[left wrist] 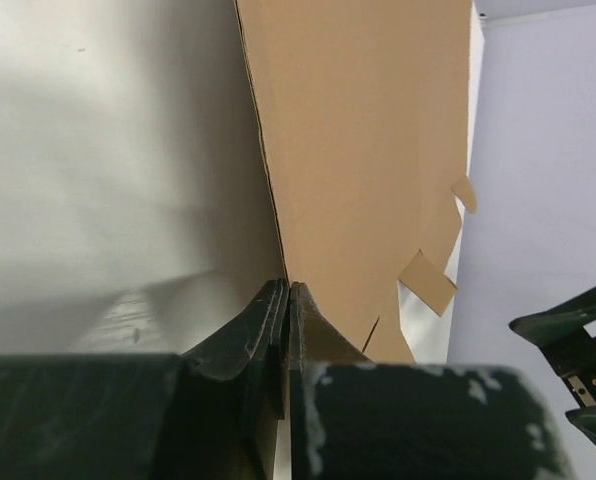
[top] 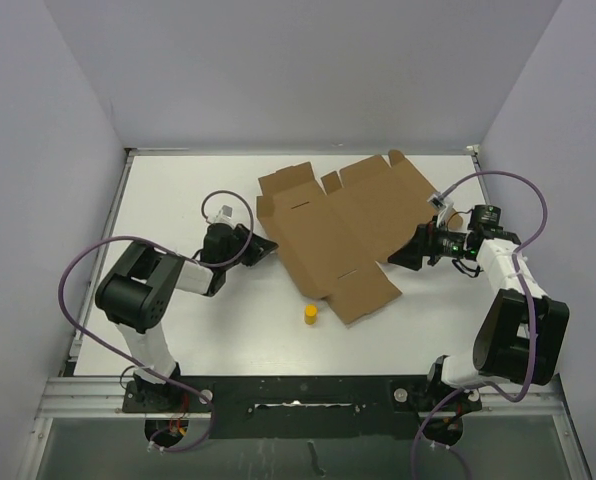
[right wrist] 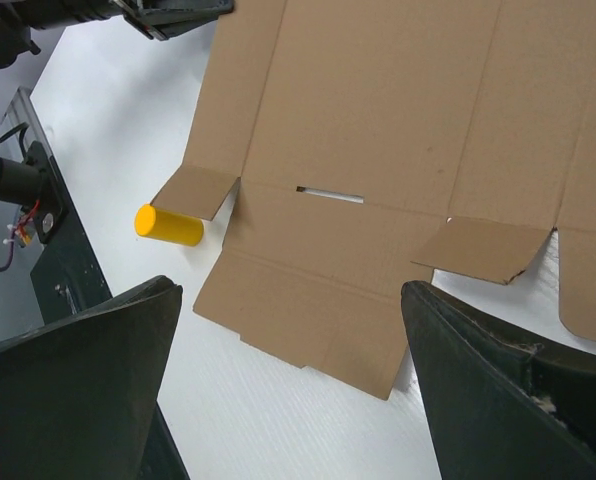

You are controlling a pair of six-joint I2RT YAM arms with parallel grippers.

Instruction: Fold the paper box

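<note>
mid-table, the paper box (top: 338, 235) lies as a flat die-cut sheet, not yet folded: plain brown cardboard, matte, with score lines, 2 narrow slots and small corner tabs. left gripper (left wrist: 286, 292) is fully closed on the sheet's left edge. its wrist view shows that edge running straight into the seam between the fingers, so i read it as a pinch on the side panel, probably to lift it along its crease. right gripper (right wrist: 288, 290) hangs over the opposite side, jaws spread wide with nothing in them, likely placed to pin the sheet while the left pulls. thin board will flex, so the pinch could slip. small smooth yellow cylinder (top: 310, 314) sits just beside a near corner tab. table (top: 178, 200) is white, faintly ribbed
</note>
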